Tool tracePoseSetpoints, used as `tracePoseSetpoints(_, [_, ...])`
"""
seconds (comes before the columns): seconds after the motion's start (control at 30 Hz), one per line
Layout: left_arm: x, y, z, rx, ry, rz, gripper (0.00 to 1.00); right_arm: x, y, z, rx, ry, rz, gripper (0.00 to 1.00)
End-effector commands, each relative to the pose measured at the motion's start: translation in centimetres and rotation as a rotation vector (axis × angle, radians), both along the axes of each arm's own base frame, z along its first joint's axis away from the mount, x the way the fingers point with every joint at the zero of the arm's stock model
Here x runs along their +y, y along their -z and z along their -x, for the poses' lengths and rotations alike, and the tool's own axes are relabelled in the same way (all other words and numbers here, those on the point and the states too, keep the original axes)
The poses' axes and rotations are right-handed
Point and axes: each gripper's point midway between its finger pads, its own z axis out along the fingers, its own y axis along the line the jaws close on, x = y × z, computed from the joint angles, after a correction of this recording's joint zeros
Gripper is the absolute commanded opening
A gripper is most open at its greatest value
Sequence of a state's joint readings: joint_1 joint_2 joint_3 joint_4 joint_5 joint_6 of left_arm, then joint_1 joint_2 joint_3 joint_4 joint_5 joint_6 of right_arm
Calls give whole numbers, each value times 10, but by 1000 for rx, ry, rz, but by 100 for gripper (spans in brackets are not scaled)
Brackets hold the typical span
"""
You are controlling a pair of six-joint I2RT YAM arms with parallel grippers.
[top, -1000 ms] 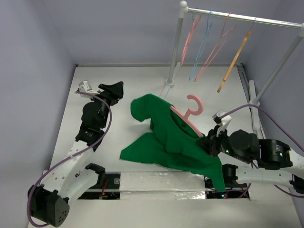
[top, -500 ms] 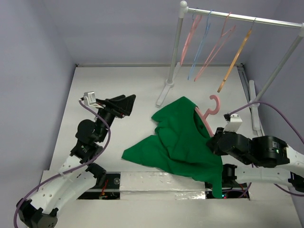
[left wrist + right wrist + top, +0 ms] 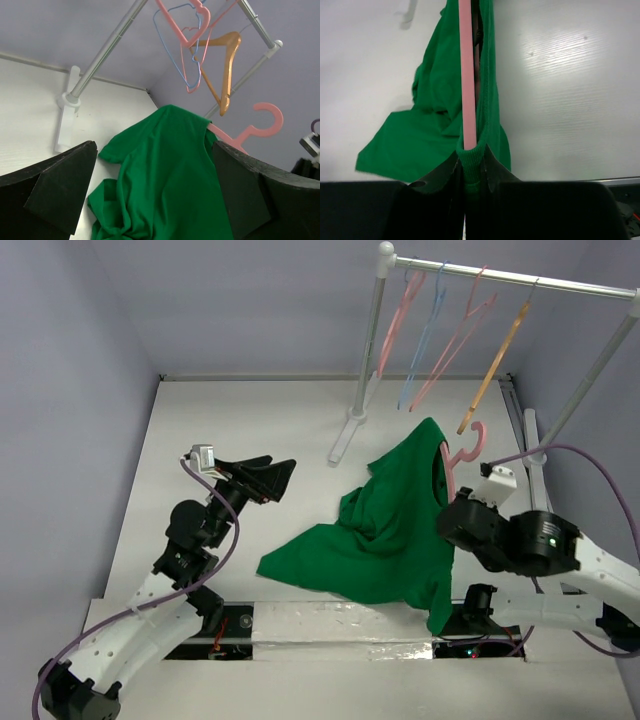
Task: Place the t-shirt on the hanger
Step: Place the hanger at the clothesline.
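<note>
Table [image 3: 250, 430] below; wrist view reveals right end effector [image 3: 471, 166] pinching t-shirt [image 3: 432, 92]

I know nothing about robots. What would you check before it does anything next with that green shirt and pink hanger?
1. Grip: right gripper shut on the hanger arm and t-shirt cloth: ok.
2. Spare arm: left gripper open, clear of the cloth: ok.
3. Both t-shirt shoulders seated on the hanger: cannot tell.
4. Cloth lifted off the table: not ok, lower part lies there.
5. The hook apart from the orange hanger on the rail: ok in the left wrist view.
</note>
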State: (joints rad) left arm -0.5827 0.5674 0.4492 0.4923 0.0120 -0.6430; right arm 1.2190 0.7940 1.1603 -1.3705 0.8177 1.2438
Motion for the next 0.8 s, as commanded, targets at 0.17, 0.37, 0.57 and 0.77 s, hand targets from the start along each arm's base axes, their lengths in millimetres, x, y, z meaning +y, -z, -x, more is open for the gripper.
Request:
tracePoseSetpoints(0.17, [3, -16, 15, -92, 25, 39, 99, -48, -15, -17, -51, 162, 158, 0])
tracePoseSetpoints(0.37, [3, -19, 17, -100, 36, 50, 99, -66, -14, -25, -43, 230, 226, 0])
tracePoseSetpoints(0.57, [2, -18, 18, -99, 43, 43, 99, -85, 5, -58, -14, 281, 346, 0])
tracePoseSetpoints(0.77, [4, -14, 18, -94, 33, 41, 99, -125, -34, -90, -136, 377, 414, 0])
